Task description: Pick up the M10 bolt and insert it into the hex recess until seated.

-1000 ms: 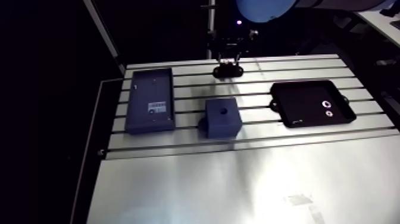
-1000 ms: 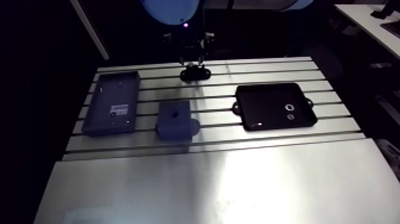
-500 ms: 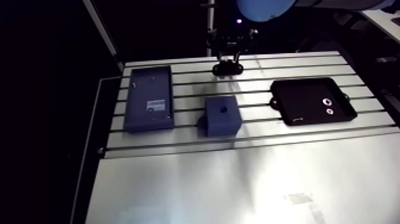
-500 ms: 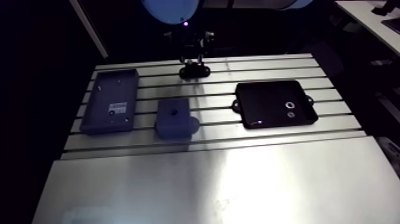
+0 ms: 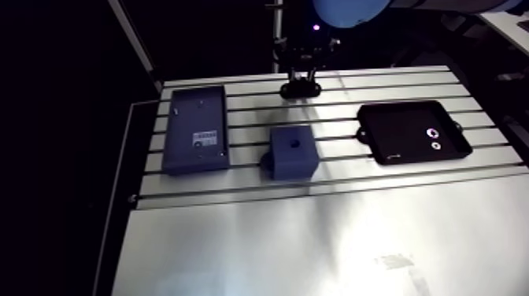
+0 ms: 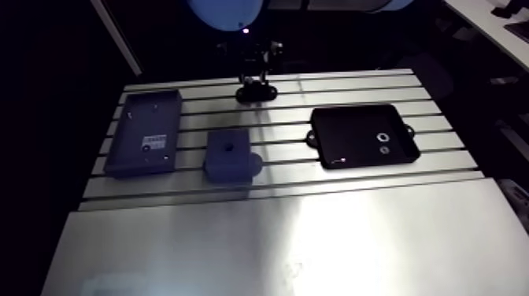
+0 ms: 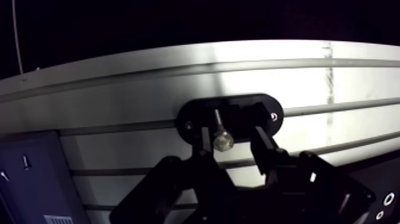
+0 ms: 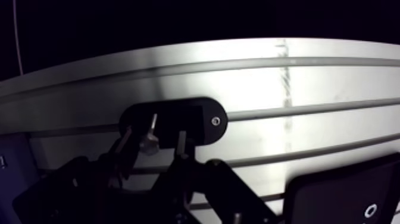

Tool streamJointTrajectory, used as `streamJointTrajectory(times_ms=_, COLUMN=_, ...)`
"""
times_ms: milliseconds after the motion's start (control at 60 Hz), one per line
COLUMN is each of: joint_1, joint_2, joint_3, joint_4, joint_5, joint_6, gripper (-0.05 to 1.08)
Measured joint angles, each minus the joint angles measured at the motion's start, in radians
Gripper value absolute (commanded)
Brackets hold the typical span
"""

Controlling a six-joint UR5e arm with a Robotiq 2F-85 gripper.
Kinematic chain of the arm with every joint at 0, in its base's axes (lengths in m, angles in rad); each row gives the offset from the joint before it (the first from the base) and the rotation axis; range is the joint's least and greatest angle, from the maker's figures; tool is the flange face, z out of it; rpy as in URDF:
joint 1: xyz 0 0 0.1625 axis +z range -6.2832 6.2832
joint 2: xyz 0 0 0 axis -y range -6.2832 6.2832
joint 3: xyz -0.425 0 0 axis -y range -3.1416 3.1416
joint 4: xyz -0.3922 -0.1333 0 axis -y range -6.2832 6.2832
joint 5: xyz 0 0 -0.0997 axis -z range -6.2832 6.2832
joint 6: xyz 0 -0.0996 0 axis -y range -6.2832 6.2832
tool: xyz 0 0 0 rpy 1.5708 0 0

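Observation:
In the wrist view a silvery M10 bolt [image 7: 222, 140] stands upright in a black oval holder [image 7: 193, 113] on the slotted table. My gripper [image 7: 232, 130] is open and straddles the bolt, which sits nearer one finger with a gap to the other. In the arm view the gripper [image 5: 301, 77] hangs over the holder [image 5: 301, 90] at the table's far edge. A blue block [image 5: 293, 153] with a small dark recess [image 5: 294, 145] on top sits nearer the middle of the table, apart from the gripper.
A flat blue box [image 5: 197, 130] with a white label lies to the left of the block. To the right lies a black tray [image 5: 393, 130] holding two small rings [image 5: 433, 138]. The smooth plate [image 5: 315, 244] fills the near half of the table.
The whole arm view has shifted slightly, so the camera moved. The gripper stays over the black holder, with its two fingers now showing more separately above it.

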Motion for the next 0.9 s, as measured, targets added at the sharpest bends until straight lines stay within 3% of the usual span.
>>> streamJointTrajectory(times_ms=900, joint_1=0.001, joint_2=-0.002, joint_3=-0.001, joint_4=0.0, joint_5=0.0, joint_6=0.0, gripper=0.54)
